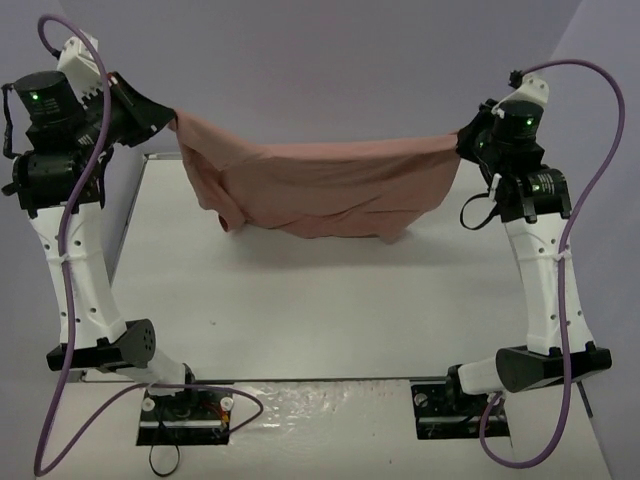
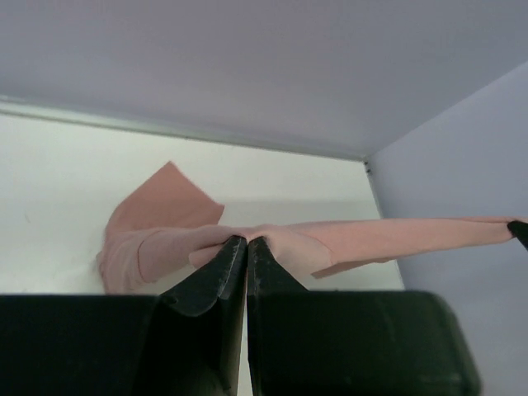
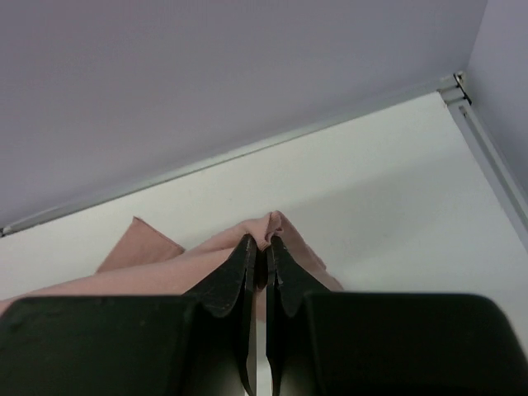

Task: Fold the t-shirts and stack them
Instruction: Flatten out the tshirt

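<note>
The dusty-pink t-shirt [image 1: 320, 185] hangs stretched between both grippers above the far part of the white table [image 1: 300, 310]. I cannot tell if its lower folds touch the table surface. The print is hidden. My left gripper [image 1: 170, 118] is shut on the shirt's left end, seen in the left wrist view [image 2: 247, 240] with cloth [image 2: 165, 239] bunched round the tips. My right gripper [image 1: 465, 140] is shut on the shirt's right end, seen in the right wrist view [image 3: 265, 241] with a pinch of cloth [image 3: 272, 223] between the fingers.
Purple walls stand behind the table and at both sides. The table's metal edge rail [image 3: 487, 140] runs along the back and sides. Both arm bases [image 1: 185, 400] sit at the near edge with purple cables looping beside them.
</note>
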Controlling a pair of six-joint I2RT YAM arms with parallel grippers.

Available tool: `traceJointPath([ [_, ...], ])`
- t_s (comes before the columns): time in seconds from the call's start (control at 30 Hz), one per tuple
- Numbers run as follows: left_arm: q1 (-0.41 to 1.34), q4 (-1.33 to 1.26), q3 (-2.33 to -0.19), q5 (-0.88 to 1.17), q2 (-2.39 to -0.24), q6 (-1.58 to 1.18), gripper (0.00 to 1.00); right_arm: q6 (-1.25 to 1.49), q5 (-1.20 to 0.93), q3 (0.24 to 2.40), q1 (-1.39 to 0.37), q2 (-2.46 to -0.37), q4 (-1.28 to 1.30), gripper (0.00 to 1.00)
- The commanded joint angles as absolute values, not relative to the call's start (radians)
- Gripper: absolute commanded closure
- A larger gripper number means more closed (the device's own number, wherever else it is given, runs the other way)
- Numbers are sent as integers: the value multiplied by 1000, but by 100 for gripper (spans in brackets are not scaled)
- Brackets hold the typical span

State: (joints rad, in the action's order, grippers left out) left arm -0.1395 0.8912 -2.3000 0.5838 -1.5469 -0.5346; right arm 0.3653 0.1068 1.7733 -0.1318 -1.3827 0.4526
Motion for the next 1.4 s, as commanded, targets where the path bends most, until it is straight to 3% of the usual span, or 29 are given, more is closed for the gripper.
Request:
traceJointPath([
  [0.0,-155,640,-2357,649,-1453,-638,100,330,94,1953,-126,-1399,416,100],
  [0.33,-161,481,-2542,674,-1380,-744,100,264,83,2217,-126,-1333,414,100],
  [0.77,-161,419,-2622,672,-1390,-807,100,239,143,2258,-127,-1285,413,100],
  [1.13,-167,332,-2603,698,-1596,-898,100,242,99,2279,-127,-1473,409,100],
  [1.37,-196,132,-2689,763,-1770,-1096,100,239,68,2478,-126,-1679,401,100],
])
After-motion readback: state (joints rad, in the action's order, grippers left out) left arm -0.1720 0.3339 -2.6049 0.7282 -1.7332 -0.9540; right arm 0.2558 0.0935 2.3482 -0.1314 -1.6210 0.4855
